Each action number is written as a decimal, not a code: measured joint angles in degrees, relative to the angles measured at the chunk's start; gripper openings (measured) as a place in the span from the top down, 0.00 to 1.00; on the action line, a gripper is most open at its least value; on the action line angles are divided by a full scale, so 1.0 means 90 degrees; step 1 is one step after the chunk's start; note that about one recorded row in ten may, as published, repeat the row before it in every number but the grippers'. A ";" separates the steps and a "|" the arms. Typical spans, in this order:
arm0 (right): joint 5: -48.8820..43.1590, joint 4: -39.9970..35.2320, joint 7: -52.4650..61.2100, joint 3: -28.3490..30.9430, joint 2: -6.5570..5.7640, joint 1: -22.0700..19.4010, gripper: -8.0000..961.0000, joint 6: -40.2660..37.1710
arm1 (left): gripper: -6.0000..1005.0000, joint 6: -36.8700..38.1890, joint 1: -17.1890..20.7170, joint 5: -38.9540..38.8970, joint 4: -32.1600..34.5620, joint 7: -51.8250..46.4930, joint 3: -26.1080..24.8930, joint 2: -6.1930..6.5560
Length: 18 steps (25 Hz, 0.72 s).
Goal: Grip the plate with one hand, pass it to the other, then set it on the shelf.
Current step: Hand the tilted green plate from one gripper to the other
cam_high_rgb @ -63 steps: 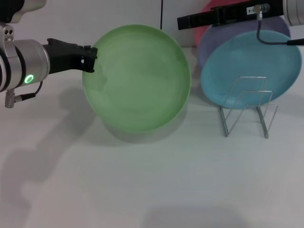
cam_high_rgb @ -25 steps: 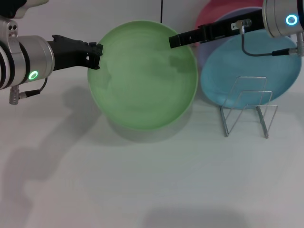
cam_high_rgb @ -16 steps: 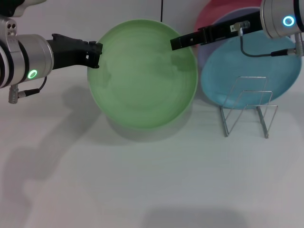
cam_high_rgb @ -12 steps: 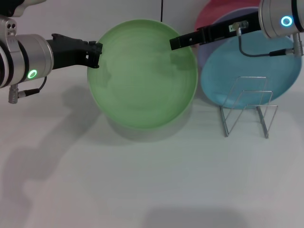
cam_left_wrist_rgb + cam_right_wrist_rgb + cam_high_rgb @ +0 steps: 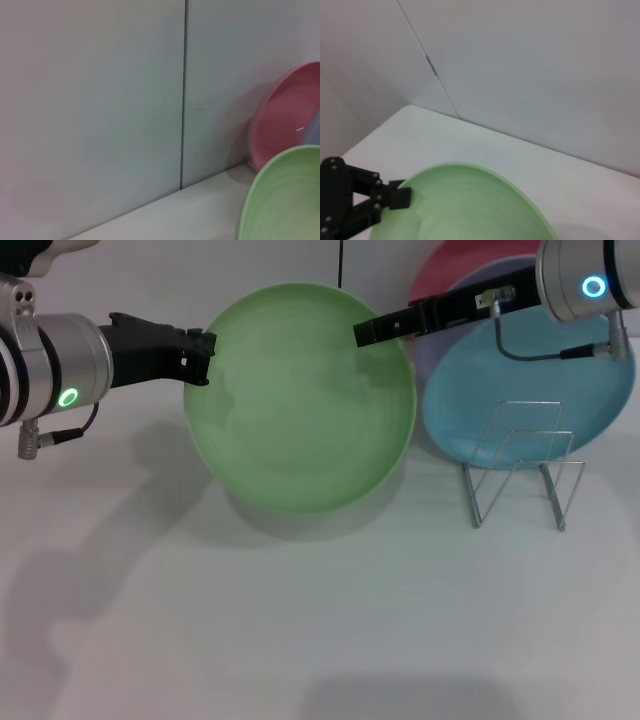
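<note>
Two silver cylindrical metal arms end in slim matte-black grippers: the left gripper (image 5: pixel 196 358) at upper left, ringed green light and grey cable; right gripper (image 5: pixel 365 333) at upper right, blue-lit.

Four plates total: one light green plate (image 5: pixel 300 400), one sky-blue plate (image 5: pixel 520 390), one lavender plate (image 5: pixel 432 348), one pink plate (image 5: pixel 440 270); one wire rack (image 5: pixel 522 465); two grippers.

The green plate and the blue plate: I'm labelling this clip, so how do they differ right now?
The green plate is held off the table at its rim by the left gripper; the blue plate leans behind the wire shelf, untouched. The green one sits left of the blue, with the right gripper at its far edge. Both are round and shallow.
</note>
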 joint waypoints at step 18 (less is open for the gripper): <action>-0.0135 0.0362 -0.0055 -0.0031 -0.0023 0.0160 0.49 0.0154 | 0.96 -0.0018 -0.0008 -0.0078 -0.0009 0.0000 -0.0005 0.0006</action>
